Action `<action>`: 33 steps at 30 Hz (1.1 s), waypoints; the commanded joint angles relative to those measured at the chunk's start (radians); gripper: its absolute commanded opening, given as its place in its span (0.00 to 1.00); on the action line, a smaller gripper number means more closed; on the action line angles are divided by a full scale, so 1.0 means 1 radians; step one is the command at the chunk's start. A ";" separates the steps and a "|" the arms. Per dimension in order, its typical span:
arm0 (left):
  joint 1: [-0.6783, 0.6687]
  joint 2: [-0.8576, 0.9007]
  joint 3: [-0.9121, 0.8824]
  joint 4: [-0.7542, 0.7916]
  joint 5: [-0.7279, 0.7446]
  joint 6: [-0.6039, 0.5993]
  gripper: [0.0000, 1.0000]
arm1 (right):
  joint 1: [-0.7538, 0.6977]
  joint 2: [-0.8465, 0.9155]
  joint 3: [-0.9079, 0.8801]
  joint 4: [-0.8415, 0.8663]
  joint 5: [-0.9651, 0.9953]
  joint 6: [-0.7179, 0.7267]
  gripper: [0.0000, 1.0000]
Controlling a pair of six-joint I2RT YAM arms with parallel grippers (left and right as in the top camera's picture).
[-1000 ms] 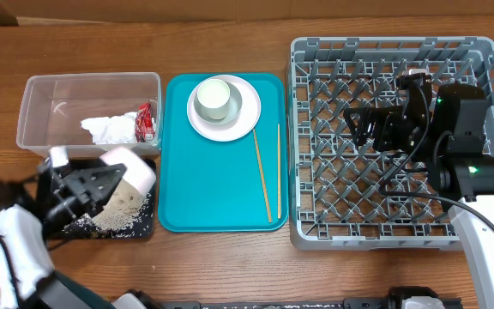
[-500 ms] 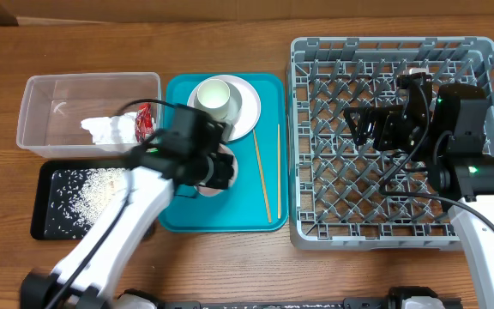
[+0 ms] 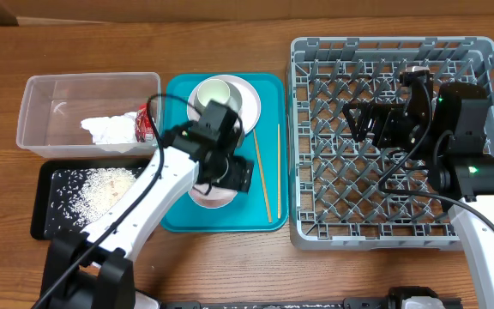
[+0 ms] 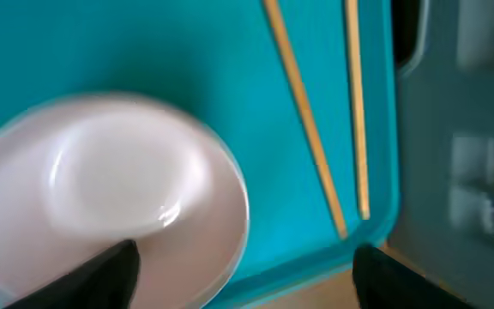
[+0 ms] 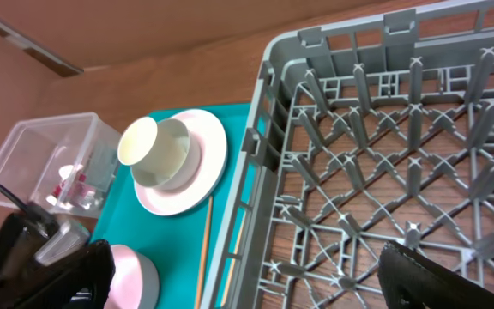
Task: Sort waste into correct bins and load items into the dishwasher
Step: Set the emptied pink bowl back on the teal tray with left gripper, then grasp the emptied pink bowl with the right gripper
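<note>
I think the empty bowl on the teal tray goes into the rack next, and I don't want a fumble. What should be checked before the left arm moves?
1. Bowl free of rice: ok, its inside looks clean in the left wrist view.
2. Left gripper gripping the bowl: not ok, it is open, with one finger over the bowl and the other beyond its rim.
3. Bowl upright on the teal tray: ok.
4. Chopsticks apart from the bowl: ok, they lie beside it without touching.
5. Right gripper free to help: ok, it is open and holds nothing above the dish rack.
</note>
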 commanded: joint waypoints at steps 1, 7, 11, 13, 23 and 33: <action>0.021 -0.006 0.247 -0.135 -0.007 -0.002 0.84 | 0.053 -0.006 0.033 0.035 -0.005 0.051 1.00; 0.202 -0.023 0.561 -0.360 -0.024 -0.003 0.85 | 0.264 0.052 0.153 -0.070 0.226 0.118 1.00; 0.428 -0.055 0.609 -0.352 -0.001 -0.004 0.85 | 0.404 0.209 0.280 -0.206 0.230 0.121 1.00; 0.490 -0.056 0.608 -0.357 -0.001 -0.003 0.85 | 0.452 0.277 0.316 -0.242 0.230 0.121 1.00; 0.599 -0.055 0.608 -0.399 -0.018 0.010 0.88 | 0.622 0.615 0.351 -0.180 0.109 0.113 0.86; 0.599 -0.055 0.608 -0.404 -0.040 0.013 0.88 | 0.698 0.773 0.351 -0.117 0.147 0.134 0.65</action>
